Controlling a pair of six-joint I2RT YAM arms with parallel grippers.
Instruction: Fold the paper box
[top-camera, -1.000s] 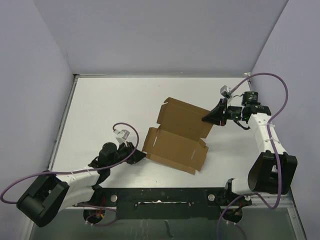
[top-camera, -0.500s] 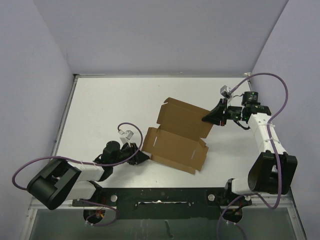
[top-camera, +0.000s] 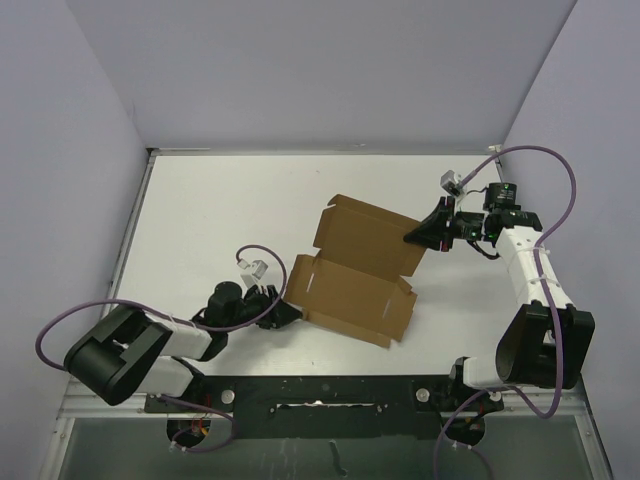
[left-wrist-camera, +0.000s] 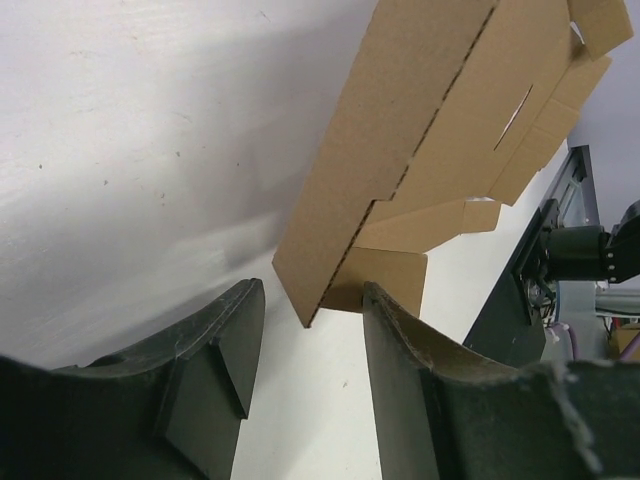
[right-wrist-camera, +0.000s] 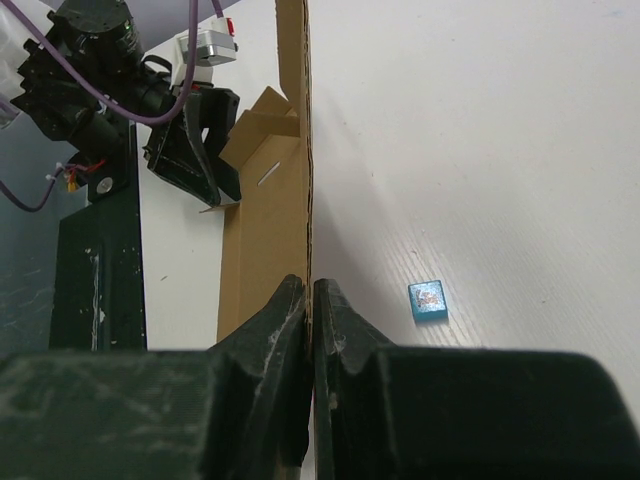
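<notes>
On the table (top-camera: 220, 220), the half-open box (top-camera: 350, 290) is lying near the middle, looking light and thin, so its panel edges are offering the best holds. The right gripper (right-wrist-camera: 310, 292) is pinching the raised panel's edge. The left gripper (left-wrist-camera: 312, 300) is gaping around the near-left corner, seemingly without touching it.

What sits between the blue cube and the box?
Nothing. In the right wrist view only bare white table separates the blue cube from the paper box.
</notes>
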